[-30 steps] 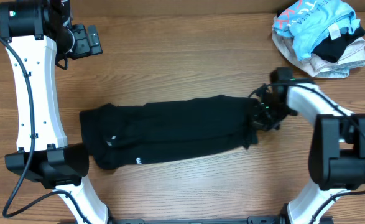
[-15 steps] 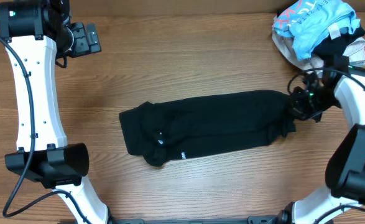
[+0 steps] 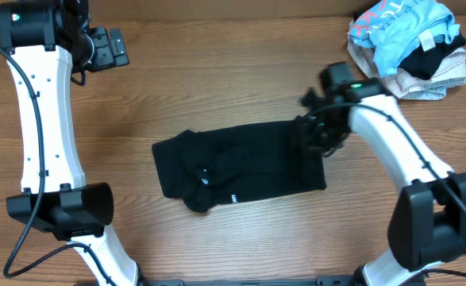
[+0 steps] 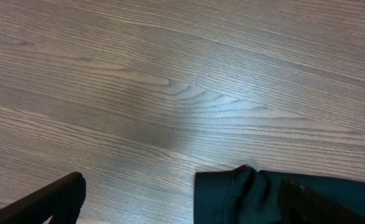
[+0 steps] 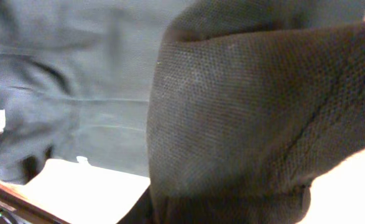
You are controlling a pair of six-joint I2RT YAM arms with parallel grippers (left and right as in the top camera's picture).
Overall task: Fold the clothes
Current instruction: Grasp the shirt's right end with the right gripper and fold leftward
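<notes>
The clothes (image 3: 233, 167) are one black garment lying across the middle of the table, with small white marks near its lower left. Its right end is doubled back over the body. My right gripper (image 3: 312, 139) hangs over that doubled end. In the right wrist view the black knit cloth (image 5: 232, 112) fills the picture and hides the fingers, so their stance does not show. My left gripper (image 3: 115, 49) is raised at the far left, open and empty. Its wrist view shows both fingertips (image 4: 64, 196) wide apart over bare wood, with a corner of the clothes (image 4: 244, 196) between them below.
A pile of other garments sits at the back right corner: a light blue one (image 3: 407, 28) on top, a black piece (image 3: 425, 62) and a cream one (image 3: 435, 83). The left arm's white column (image 3: 46, 119) stands along the left side.
The right gripper first dragged the whole garment to the right, then swung back left over it, laying the right end onto the body. The left arm has not moved.
</notes>
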